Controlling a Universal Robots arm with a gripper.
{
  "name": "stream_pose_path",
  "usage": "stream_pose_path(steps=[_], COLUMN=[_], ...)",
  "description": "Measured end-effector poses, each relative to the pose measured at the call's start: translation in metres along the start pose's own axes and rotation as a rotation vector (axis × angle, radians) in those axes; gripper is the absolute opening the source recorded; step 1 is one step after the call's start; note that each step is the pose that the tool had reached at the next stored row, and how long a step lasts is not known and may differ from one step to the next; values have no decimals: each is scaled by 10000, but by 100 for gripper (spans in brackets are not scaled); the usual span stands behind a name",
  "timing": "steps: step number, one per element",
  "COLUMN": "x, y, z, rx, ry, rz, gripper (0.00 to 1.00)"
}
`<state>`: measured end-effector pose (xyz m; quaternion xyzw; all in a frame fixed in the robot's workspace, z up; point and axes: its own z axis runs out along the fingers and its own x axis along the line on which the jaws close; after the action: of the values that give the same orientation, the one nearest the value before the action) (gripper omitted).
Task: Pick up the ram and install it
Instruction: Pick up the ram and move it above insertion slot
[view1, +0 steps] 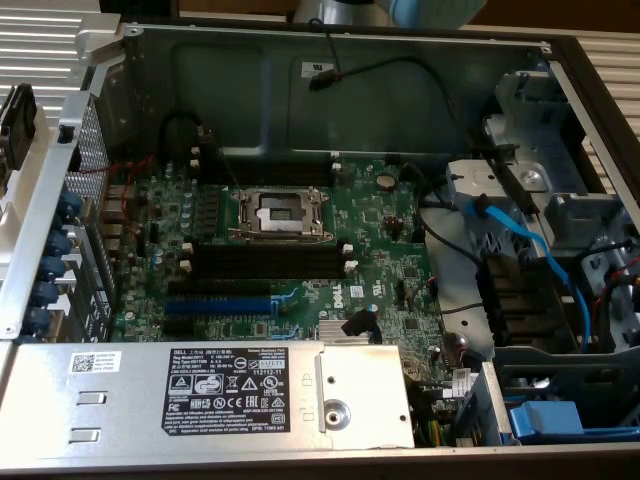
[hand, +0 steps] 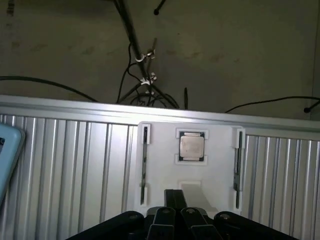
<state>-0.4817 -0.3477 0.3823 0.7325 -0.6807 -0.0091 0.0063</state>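
Black tool (hand: 176, 200), closed tight and empty, hangs near the thin dark ram stick (hand: 145, 150) in its white holder (hand: 215, 170); pick-up needs jaws parted first.

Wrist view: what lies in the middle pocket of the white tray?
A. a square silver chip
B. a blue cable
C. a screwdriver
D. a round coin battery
A: a square silver chip with a dark border sits in the centre pocket of the white tray.
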Motion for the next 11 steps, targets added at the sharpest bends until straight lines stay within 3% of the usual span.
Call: stream_pose_path(steps=[2,3,11], x=[15,22,22], y=[0,-1,-1], z=[34,39,40], rx=[2,-29,-84], ry=[-26,-36,-40], rz=[-66,-77,-77], gripper=[10,10,10])
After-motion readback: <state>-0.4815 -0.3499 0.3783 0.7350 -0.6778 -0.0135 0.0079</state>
